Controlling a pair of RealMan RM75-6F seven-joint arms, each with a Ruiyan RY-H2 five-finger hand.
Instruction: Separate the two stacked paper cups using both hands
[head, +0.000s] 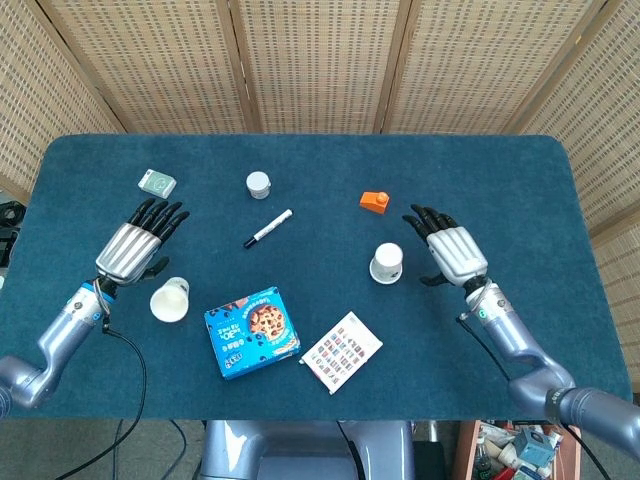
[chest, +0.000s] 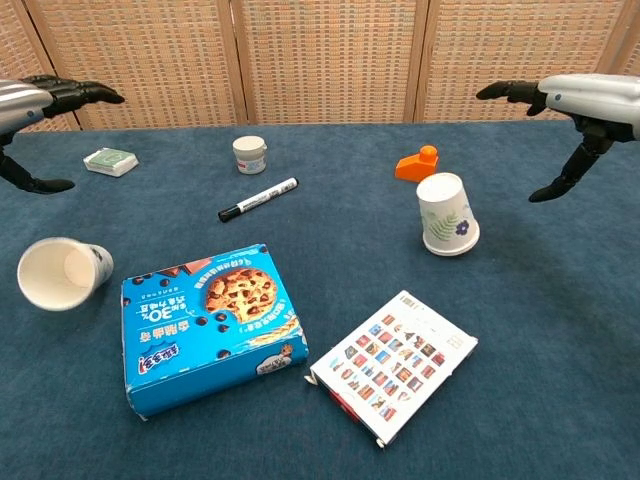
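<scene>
Nearest the camera, lower middle of the chest view: one thin white box printed with a grid of small coloured pictures (chest: 395, 365), lying on the dark blue cloth-covered table (chest: 560, 330). Just left of it, one blue cardboard cookie box (chest: 207, 325), flat, picture side up.

Two white paper cups, well apart, neither in a hand. Left cup (chest: 57, 273): on its side at the left edge of the chest view, mouth toward the camera, just left of the cookie box. In the head view it sits at lower left (head: 169, 300), below the left hand. Right cup with green and purple flower print (chest: 447, 215): mouth down on the table, right of centre, leaning slightly. In the head view (head: 387, 263) it lies between the box and the right hand.

Left hand (head: 136, 243): released, fingers spread and straight, above the table, apart from the left cup. Right hand (head: 451, 249): released too, fingers spread, just right of the flowered cup, not touching it.

Farther back, mid-table: one black-and-white marker pen (chest: 258, 199), lying diagonally. One orange plastic block with a knob (chest: 416, 163), just behind the flowered cup.

Farthest: one small white lidded jar (chest: 249, 155), upright. One small green-and-white packet (chest: 109, 161), upper left. Woven wicker screen panels (chest: 330, 60) behind the table.
</scene>
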